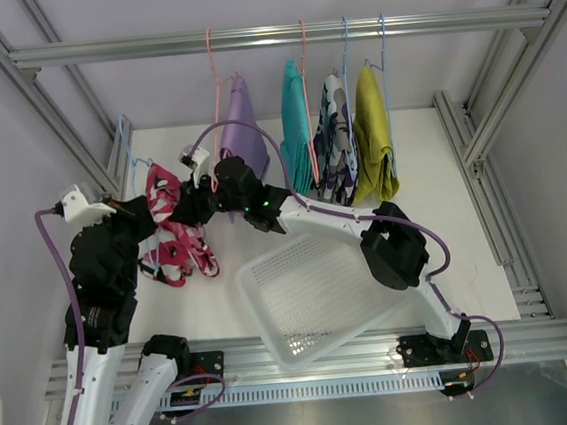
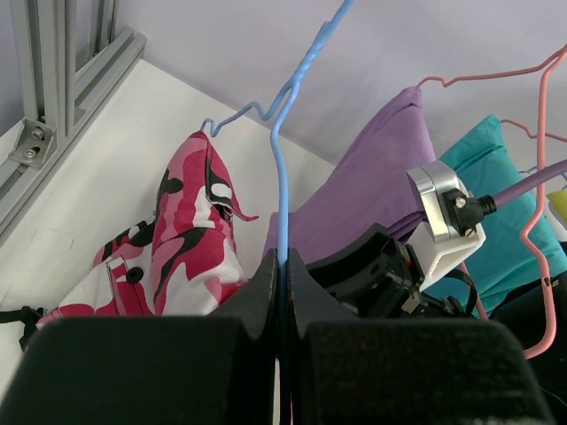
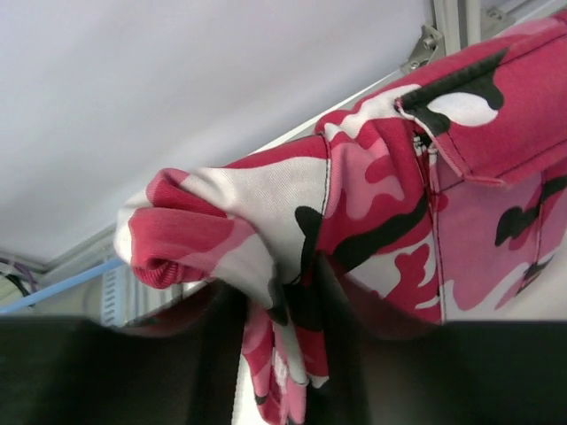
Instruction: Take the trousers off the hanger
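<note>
Trousers (image 1: 177,238), red-and-white camo pair, hang off blue wire hanger (image 2: 283,177). Long axis drops toward near table edge, well left of four other pairs (image 1: 296,136) on the rail (image 1: 276,34). L gripper (image 2: 282,266) clamped tight on hanger's thin wire neck. R gripper (image 3: 282,305) is the farther arm, just right of the cloth, fingers pinching a bunched fold. Fabric soft, limp, w/ stitched pocket flap (image 3: 496,133). My read: pull goes rightward, off the wire.

Shorts (image 1: 175,238) on a hanger (image 2: 283,195) far left, four more pairs (image 1: 296,131) on the rail (image 1: 277,35) behind, basket (image 1: 311,290) up front on the worktop (image 1: 442,187).
</note>
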Available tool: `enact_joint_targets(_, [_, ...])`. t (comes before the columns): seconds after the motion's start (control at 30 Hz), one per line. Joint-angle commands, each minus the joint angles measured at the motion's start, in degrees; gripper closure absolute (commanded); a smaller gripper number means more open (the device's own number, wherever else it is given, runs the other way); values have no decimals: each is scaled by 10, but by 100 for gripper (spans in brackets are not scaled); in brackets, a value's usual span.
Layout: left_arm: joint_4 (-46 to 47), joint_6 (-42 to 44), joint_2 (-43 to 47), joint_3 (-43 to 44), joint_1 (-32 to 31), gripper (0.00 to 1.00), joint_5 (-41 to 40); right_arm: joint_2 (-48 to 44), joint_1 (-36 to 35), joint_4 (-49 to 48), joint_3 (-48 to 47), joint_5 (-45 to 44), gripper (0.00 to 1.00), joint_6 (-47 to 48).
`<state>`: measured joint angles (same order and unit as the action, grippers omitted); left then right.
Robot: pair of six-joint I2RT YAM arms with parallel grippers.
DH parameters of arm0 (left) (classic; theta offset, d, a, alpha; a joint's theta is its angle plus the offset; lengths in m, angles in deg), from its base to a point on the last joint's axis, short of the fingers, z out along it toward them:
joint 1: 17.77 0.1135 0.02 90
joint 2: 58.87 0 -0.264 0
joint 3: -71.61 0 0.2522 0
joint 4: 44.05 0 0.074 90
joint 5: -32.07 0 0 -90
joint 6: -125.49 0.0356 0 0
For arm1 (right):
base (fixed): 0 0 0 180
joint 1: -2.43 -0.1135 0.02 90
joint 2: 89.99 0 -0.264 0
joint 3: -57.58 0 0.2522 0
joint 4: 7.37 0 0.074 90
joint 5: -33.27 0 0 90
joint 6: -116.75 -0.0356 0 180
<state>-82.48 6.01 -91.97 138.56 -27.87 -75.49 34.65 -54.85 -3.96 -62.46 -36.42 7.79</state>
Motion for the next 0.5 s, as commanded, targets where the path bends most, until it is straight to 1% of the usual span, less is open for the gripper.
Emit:
enact_joint_targets(0.0, [46,-1,2,6,-4,100,15,15,-6,-41,-2,-3,77,-19])
enact_joint_targets(0.07, [47,-1,1,6,-4,100,17,11,-8,-34,-8,-8,94,-20])
enact_joint_targets(0.1, [48,-2,1,6,-4,100,17,9,-9,-28,-10,-12,100,-20])
enact_joint_targets(0.2, [48,-1,1,5,-4,99,12,-8,-19,0,-26,-33,100,-11])
enact_joint_targets(0.3, [45,-3,-4,5,-4,99,6,-31,-37,44,-52,-79,100,8])
enact_joint_targets(0.4, [23,-7,-23,18,-4,100,-11,-52,-54,120,-99,-129,100,30])
enact_joint_targets(0.47, [16,-7,-33,23,-4,100,-10,-62,-61,142,-135,-160,100,33])
